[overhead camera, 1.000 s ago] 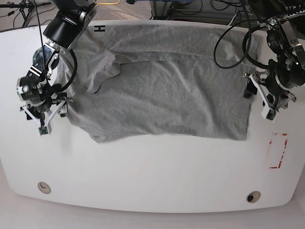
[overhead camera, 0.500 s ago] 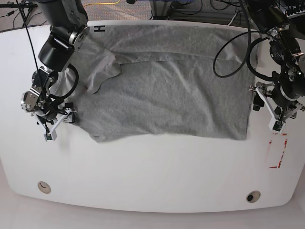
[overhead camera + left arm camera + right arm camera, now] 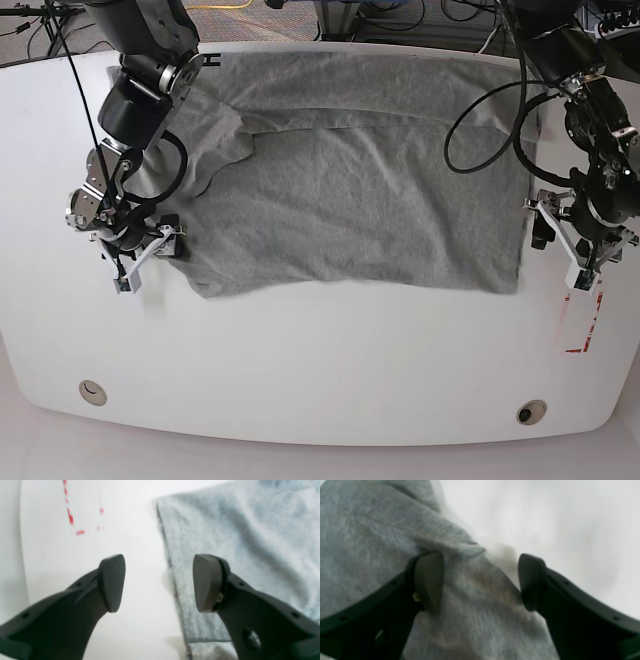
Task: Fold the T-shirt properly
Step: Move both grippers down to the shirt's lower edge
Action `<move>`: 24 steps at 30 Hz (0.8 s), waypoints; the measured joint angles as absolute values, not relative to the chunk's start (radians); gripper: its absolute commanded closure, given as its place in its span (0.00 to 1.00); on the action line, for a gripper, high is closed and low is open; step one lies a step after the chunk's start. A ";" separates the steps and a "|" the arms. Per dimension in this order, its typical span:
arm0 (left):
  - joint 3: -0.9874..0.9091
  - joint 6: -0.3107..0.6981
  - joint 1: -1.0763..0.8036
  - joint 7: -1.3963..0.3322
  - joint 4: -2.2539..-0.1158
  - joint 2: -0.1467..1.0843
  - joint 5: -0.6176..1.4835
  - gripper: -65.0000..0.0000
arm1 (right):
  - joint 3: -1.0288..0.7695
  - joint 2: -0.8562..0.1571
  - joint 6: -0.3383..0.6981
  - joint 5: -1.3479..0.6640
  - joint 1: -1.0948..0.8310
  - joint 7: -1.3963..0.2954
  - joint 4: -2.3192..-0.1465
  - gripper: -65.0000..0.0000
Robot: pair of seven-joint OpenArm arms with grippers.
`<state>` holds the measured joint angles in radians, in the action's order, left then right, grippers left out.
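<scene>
T-shirt (image 3: 350, 190) lying spread on white surface (image 3: 320, 370). Left hand (image 3: 158, 583) spread, straddling side edge. Right hand (image 3: 480, 581) spread over bunched corner (nothing pinched). Advice: lowering both evenly, pinching both layers.

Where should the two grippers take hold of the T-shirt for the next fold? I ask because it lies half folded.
Probably the two near corners. The T-shirt lies flat with its near edge free. The right gripper is open astride the sleeve-side corner; the left gripper is open astride the hem edge. Come from the outer sides, low, one finger sliding under.
</scene>
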<state>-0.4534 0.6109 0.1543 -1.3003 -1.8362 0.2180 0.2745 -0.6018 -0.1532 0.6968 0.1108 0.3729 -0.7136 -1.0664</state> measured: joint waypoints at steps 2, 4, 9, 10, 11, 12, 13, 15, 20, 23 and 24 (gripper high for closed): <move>-0.455 0.611 0.183 -1.289 -1.788 0.216 0.231 0.40 | -0.603 -0.154 0.696 0.108 0.373 -0.698 -1.056 0.37; -0.457 0.613 0.215 -1.266 -1.733 0.217 0.198 0.40 | -0.603 -0.154 0.696 0.108 0.374 -0.688 -1.046 0.46; -0.455 0.610 0.278 -1.160 -1.568 0.216 0.157 0.40 | -0.603 -0.154 0.696 0.100 0.376 -0.665 -1.024 0.81; -0.456 0.611 0.287 -1.133 -1.528 0.216 0.157 0.39 | -0.603 -0.154 0.696 0.101 0.376 -0.667 -1.024 0.88; -0.455 0.610 0.293 -1.111 -1.493 0.215 0.156 0.37 | -0.603 -0.154 0.696 0.101 0.375 -0.666 -1.024 0.94; -0.455 0.610 0.300 -1.097 -1.464 0.215 0.154 0.34 | -0.603 -0.154 0.696 0.101 0.375 -0.666 -1.024 0.99; -0.453 0.611 0.309 -1.082 -1.425 0.215 0.152 0.31 | -0.603 -0.154 0.696 0.101 0.375 -0.668 -1.024 1.00; -0.450 0.607 0.324 -1.069 -1.362 0.215 0.148 0.25 | -0.603 -0.153 0.696 0.099 0.375 -0.673 -1.024 1.00; -0.450 0.564 0.372 -1.034 -1.227 0.210 0.144 0.20 | -0.601 -0.152 0.696 0.099 0.376 -0.676 -1.024 0.97; -0.450 0.488 0.402 -0.979 -1.156 0.212 0.151 0.20 | -0.601 -0.153 0.696 0.097 0.376 -0.676 -1.024 0.97; -0.450 0.483 0.411 -0.975 -1.142 0.212 0.151 0.20 | -0.600 -0.153 0.696 0.097 0.376 -0.676 -1.024 0.97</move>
